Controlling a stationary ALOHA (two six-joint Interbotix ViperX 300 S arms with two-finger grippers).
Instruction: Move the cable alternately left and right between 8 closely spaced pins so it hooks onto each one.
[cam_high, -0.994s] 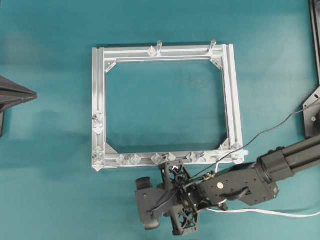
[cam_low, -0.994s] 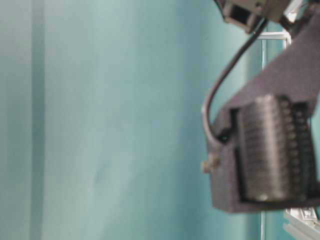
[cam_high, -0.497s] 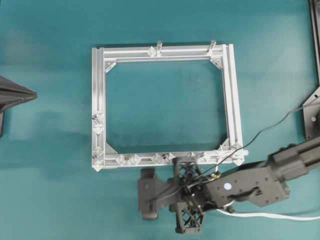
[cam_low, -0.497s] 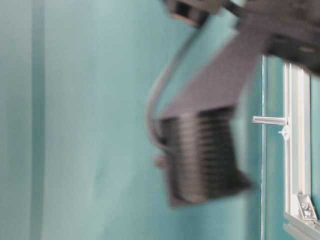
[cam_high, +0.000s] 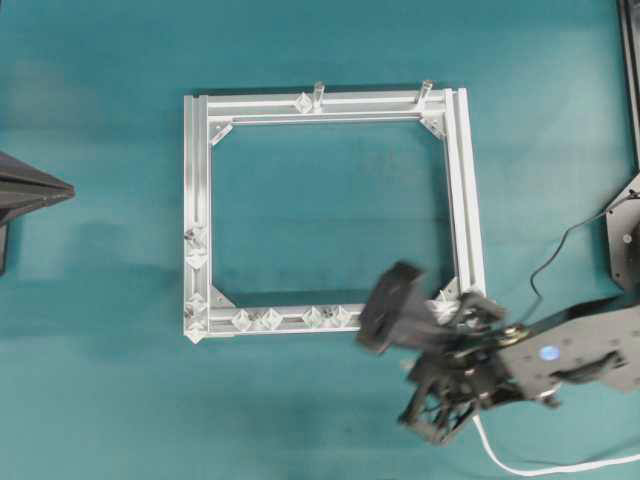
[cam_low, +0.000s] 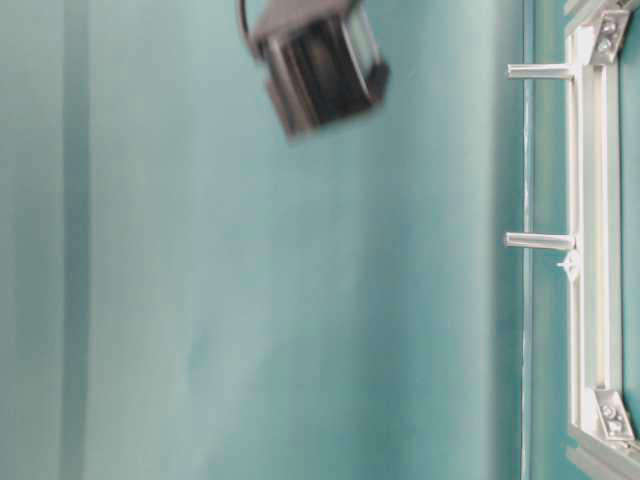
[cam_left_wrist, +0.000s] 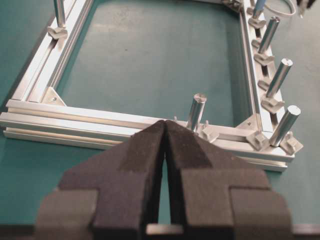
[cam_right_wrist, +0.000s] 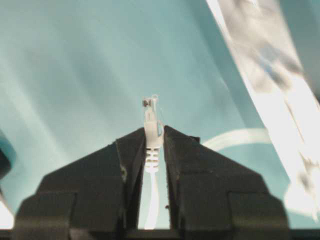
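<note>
Here, right gripper (cam_right_wrist: 152, 137) pinches cable (cam_right_wrist: 151, 150) just behind small plug; plug pokes out past tips. Cable tail (cam_high: 530, 466) trails over teal table (cam_high: 100, 400). Left gripper (cam_left_wrist: 165, 131) closed, holds nothing, sits before silver frame (cam_left_wrist: 100, 120). Right arm blocks frame's near right corner. Six pins (cam_high: 255, 319) counted clear; rest hidden. Two tall posts (cam_high: 319, 94) stand far. Frame middle open.

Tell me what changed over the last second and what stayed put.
The right gripper, shut on the cable just behind its plug, swung right along the frame's near rail toward the lower right corner, its wrist rolling over. The cable's loose run trails behind. The aluminium frame, its pins and the left gripper stayed put.
</note>
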